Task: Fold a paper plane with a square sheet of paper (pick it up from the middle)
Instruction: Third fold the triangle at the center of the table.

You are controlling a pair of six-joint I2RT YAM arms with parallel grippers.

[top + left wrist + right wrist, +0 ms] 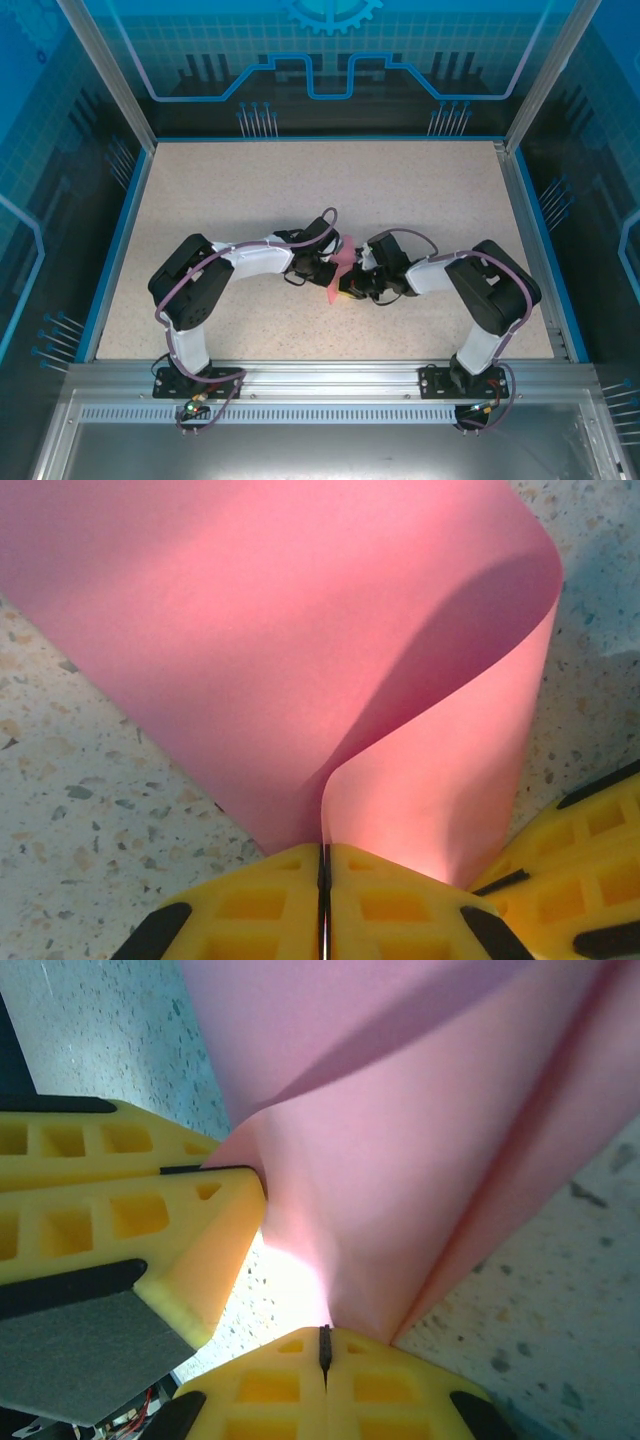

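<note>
**Square sheet of paper point(300, 630) pinched from both sides**

We see the left hand point(323, 865) fully closed on the curling pink sheet, and the right hand point(324, 1345) clamped on it just beside. The paper stands between them near the front middle of the speckled desk point(250, 190).

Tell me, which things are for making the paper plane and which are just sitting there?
For the job: pink paper sheet, pinched shut by the left arm's fingers and the right arm's fingers.
Just there: speckled table, blue walls, metal rail.
</note>
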